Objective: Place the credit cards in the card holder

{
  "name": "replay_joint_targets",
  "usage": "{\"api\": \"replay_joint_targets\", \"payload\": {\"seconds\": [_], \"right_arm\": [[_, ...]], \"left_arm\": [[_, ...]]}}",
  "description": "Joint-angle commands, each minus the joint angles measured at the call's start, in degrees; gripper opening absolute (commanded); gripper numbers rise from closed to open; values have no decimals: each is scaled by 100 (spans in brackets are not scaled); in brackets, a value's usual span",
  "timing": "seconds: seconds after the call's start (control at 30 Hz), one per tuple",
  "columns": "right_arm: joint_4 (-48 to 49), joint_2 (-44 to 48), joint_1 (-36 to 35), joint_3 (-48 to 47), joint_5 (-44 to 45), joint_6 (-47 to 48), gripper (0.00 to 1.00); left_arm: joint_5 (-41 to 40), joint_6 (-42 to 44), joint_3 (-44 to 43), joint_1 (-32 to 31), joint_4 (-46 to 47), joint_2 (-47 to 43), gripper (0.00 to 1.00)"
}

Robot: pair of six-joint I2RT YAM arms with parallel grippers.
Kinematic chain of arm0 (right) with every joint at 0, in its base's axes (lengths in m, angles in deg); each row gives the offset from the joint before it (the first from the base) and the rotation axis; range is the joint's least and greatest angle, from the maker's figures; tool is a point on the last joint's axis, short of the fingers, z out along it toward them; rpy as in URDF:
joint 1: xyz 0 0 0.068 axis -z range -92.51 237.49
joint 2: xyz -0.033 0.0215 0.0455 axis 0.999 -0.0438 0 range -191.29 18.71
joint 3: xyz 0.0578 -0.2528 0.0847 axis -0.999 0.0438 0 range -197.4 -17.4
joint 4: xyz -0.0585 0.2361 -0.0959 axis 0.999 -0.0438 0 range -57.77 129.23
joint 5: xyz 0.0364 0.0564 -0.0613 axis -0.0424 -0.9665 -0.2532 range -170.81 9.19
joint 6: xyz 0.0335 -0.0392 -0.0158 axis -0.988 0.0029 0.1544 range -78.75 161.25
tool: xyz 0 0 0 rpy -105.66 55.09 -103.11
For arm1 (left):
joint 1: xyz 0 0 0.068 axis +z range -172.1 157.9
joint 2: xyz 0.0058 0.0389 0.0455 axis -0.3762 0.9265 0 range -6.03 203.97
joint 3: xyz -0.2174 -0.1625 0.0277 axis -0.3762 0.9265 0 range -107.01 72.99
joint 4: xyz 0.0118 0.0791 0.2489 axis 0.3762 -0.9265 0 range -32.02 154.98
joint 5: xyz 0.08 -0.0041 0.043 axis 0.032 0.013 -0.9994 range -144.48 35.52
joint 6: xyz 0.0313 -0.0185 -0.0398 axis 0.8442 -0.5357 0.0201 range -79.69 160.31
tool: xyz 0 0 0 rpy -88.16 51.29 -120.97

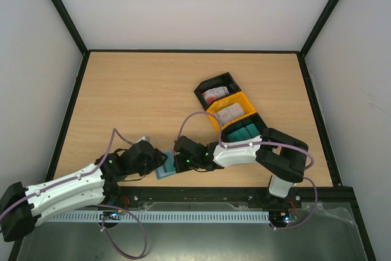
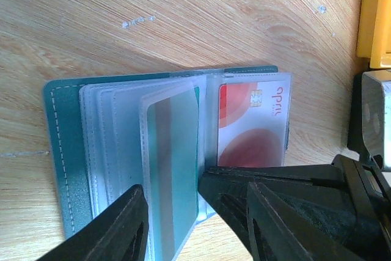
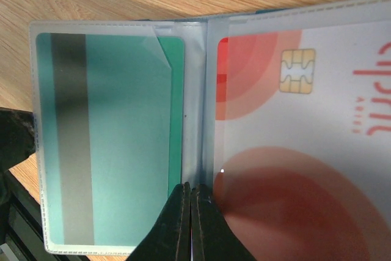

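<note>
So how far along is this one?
Done: a red-and-white chip card and a teal card sit in the card holder's sleeves. In hand: the right claw, shut, presses on its spine; the left claw stands open around the teal card's sleeve. Left: cards lie in the black bins and the yellow bin.

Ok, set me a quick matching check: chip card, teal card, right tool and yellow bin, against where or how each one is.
1. chip card
2. teal card
3. right tool
4. yellow bin

A. between the two black bins
B. shut, at the card holder's fold
C. sleeved, red circles showing
D. sleeved, grey stripe showing

Pairs: 1-C, 2-D, 3-B, 4-A.
</note>
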Motion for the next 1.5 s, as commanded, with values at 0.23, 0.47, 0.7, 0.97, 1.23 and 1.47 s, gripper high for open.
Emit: {"api": "replay_joint_targets", "payload": {"seconds": [0.23, 0.47, 0.7, 0.97, 1.23, 1.47], "right_arm": [[-156, -188, -38, 45, 99, -59, 2], [-114, -169, -38, 55, 88, -72, 2], [-101, -187, -39, 84, 80, -102, 2], [19, -45, -38, 133, 61, -117, 2], [-42, 473, -39, 144, 478, -272, 3], [-330, 1180, -38, 419, 1353, -588, 6]], "left_arm": [[110, -73, 275, 27, 386, 83, 46], [237, -21, 315, 30, 685, 278, 46], [-30, -82, 171, 35, 274, 232, 46], [493, 20, 242, 71, 1160, 178, 47], [730, 338, 131, 88, 1664, 319, 47], [859, 468, 106, 129, 1913, 623, 47]]}}
